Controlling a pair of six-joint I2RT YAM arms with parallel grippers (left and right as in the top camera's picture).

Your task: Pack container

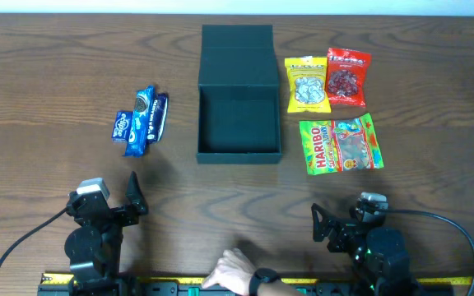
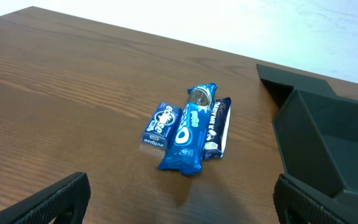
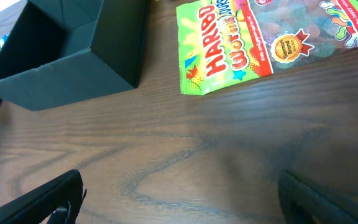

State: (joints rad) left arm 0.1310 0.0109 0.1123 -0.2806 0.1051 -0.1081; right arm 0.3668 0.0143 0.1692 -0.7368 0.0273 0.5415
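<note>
Two grippers sit at the near edge, and from the left come the left gripper [image 2: 182, 190] with fingers spread, three blue snack packets [image 1: 141, 121], the container [image 1: 239, 155] mid-scene with lid flapped back, yellow packet [image 1: 307, 84], red packet [image 1: 347, 77] and Haribo bag [image 1: 341, 144] just beside it, then the right gripper [image 3: 180, 186], likewise spread.

Wood table [image 1: 39, 82]. Left side: three blue packs lying side by side, touching. Eclipse box [image 1: 123, 126] leftmost, Oreo pack [image 1: 142, 122] middle, dark bar [image 1: 160, 117] right. Right side, far: yellow pouch [image 1: 307, 84], red pouch [image 1: 348, 77] just right of it, edges touching. Nearer: Haribo bag [image 1: 341, 144], flat, slightly tilted. Yellow tape [image 1: 179, 280] along near edge.
</note>
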